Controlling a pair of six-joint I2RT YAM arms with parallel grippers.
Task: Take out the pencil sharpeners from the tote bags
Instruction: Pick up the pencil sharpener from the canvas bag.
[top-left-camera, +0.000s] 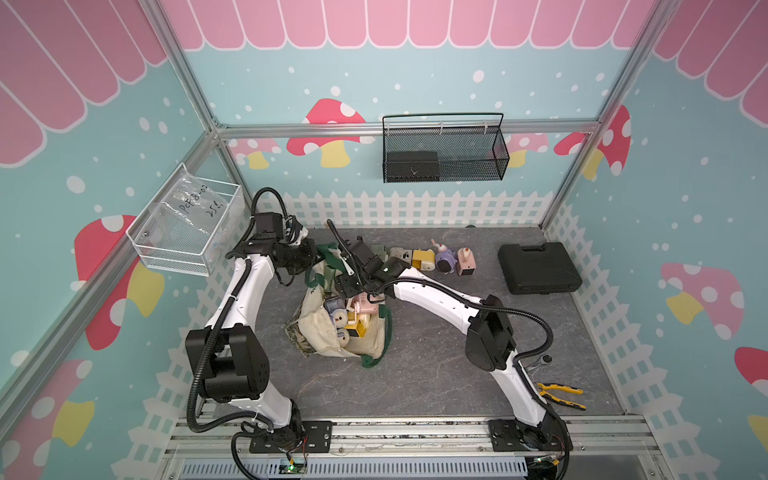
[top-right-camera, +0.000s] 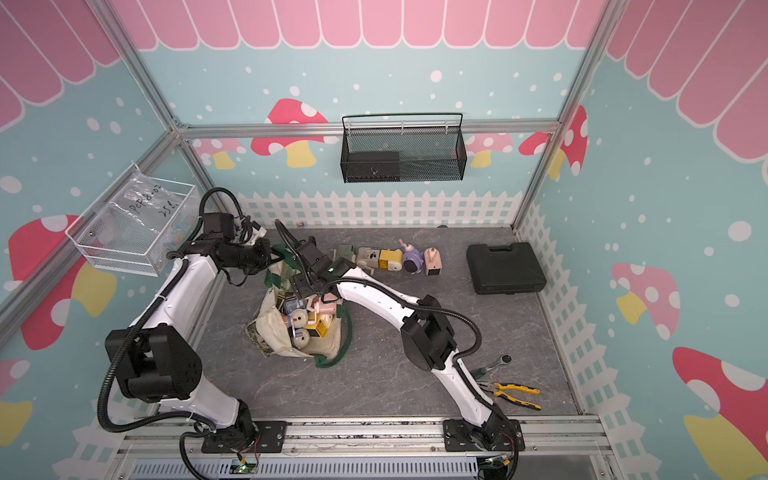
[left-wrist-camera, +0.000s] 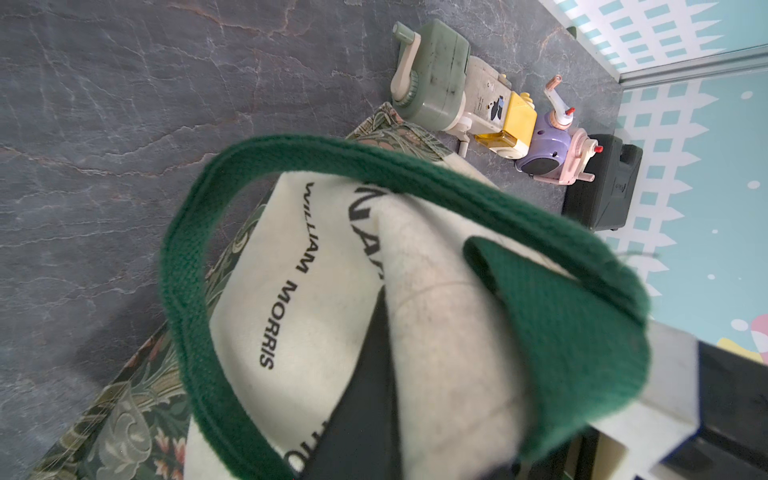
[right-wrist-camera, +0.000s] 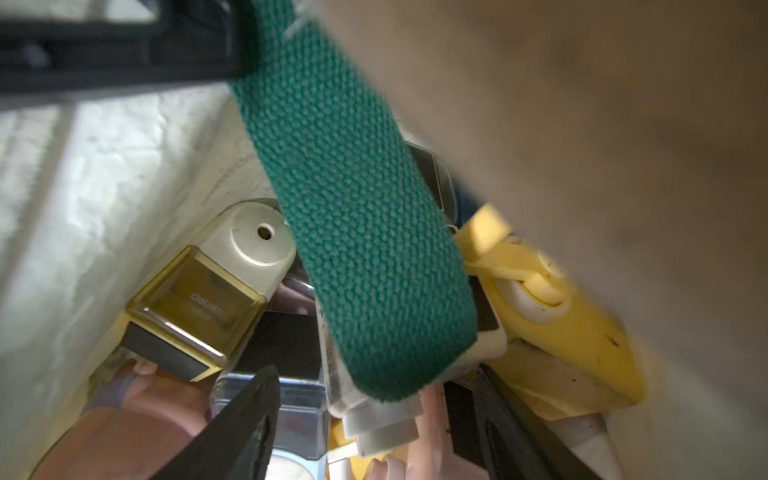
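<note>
left gripper (top-left-camera: 313, 257) is clamped on the strap (left-wrist-camera: 582, 332) of the bag (top-left-camera: 322, 345); right gripper (right-wrist-camera: 374, 395) has jaws apart over sharpeners (right-wrist-camera: 199, 299) inside it.

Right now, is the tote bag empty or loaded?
Loaded. The tote bag lies with its mouth open and several pencil sharpeners piled inside; the right wrist view also shows them packed in.

- The left tool (top-left-camera: 314, 257), clamped on the dark green strap handle (left-wrist-camera: 573, 332) of the cream canvas tote bag (left-wrist-camera: 316, 291): fingertips buried in fabric.
- The right tool (right-wrist-camera: 374, 374): spread black fingers (right-wrist-camera: 245, 419) blurred, cut off by the picture's edge.
- The pastel plastic pencil sharpeners (top-left-camera: 353, 316) inside the bag overlap; their number cannot be told.
- The dark box (top-left-camera: 411, 163) behind the black wire mesh basket's (top-left-camera: 496, 149) wall: unidentifiable.
</note>
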